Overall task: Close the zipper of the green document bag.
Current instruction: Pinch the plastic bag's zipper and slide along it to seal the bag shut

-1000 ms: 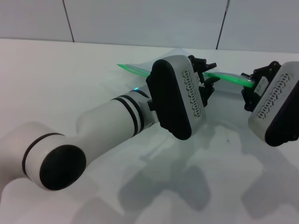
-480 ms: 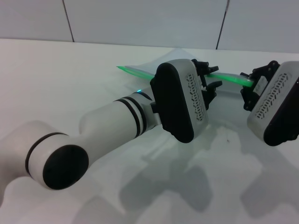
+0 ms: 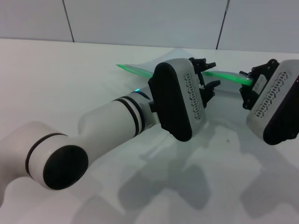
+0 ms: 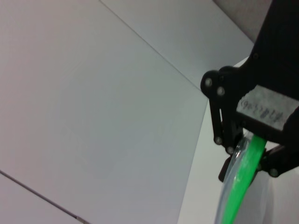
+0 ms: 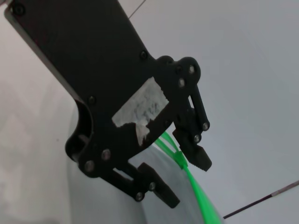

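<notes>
The green document bag (image 3: 164,59) is held up off the white table, its bright green zipper (image 3: 135,71) running left to right. My left gripper (image 3: 209,73) stands open astride the zipper near its middle. In the right wrist view that gripper (image 5: 182,177) shows its fingers apart, with the zipper (image 5: 198,189) passing between them and the small slider (image 5: 180,161) beside one fingertip. My right gripper (image 3: 246,86) is shut on the zipper's right end. In the left wrist view the right gripper (image 4: 252,158) pinches the green strip (image 4: 243,179).
The white table (image 3: 70,74) stretches to the left and front. A pale panelled wall (image 3: 140,18) stands behind it. My left arm's forearm (image 3: 112,121) lies across the middle of the table.
My left gripper drifted slightly right along the zipper and came back a little. The right gripper stayed in place with the zipper's end.
</notes>
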`<state>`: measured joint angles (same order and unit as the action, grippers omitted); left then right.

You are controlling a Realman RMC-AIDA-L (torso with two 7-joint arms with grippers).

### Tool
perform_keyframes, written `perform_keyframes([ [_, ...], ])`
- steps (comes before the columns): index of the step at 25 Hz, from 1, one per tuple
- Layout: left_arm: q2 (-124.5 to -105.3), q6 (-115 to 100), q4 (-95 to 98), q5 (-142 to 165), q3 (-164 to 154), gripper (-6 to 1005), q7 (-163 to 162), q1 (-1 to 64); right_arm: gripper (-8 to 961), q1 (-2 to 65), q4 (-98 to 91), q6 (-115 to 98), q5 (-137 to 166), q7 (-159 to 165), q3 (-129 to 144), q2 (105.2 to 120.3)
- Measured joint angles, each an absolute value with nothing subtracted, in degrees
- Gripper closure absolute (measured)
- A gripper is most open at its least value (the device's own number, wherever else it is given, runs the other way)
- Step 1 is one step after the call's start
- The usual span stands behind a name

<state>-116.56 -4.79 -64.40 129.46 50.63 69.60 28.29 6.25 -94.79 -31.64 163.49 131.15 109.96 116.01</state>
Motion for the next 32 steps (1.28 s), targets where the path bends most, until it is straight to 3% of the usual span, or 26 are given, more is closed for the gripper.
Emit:
perform_keyframes([
  [23,-116.77,-8.2,-62.8,129.5,49.1,627,69.6,29.0,876,5.8,-96.4,-32.2,163.7,131.1,110.6,116.01],
  [32,-116.82,-8.8,-62.7,129.4,49.0,789,69.5,29.0,872,6.0,-96.4,-32.3,163.7,131.0,110.6,116.01],
])
